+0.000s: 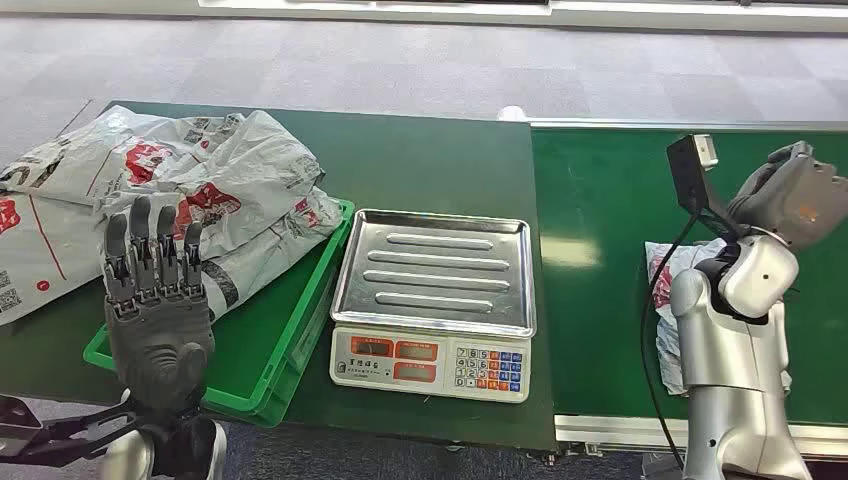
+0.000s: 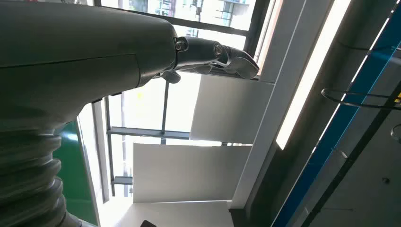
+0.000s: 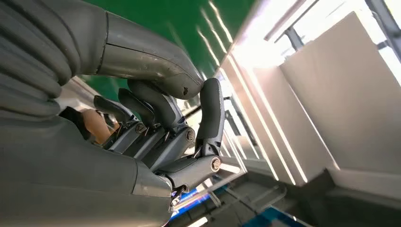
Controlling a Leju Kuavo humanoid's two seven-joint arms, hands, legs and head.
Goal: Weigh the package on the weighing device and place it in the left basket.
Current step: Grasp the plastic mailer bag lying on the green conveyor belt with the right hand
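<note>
Nearest, the robot's left hand is raised, palm toward the camera, at the front edge of the green tabletop, its fingers straight, apart and holding nothing. Just behind it a green basket holds a heap of grey and red printed bags that spills over its left side. Beside the basket sits the scale, its steel pan bare. To the right, on the green conveyor, a package lies partly hidden behind the silver right arm. The right hand is lifted above the belt, fingers curled inward around nothing.
</note>
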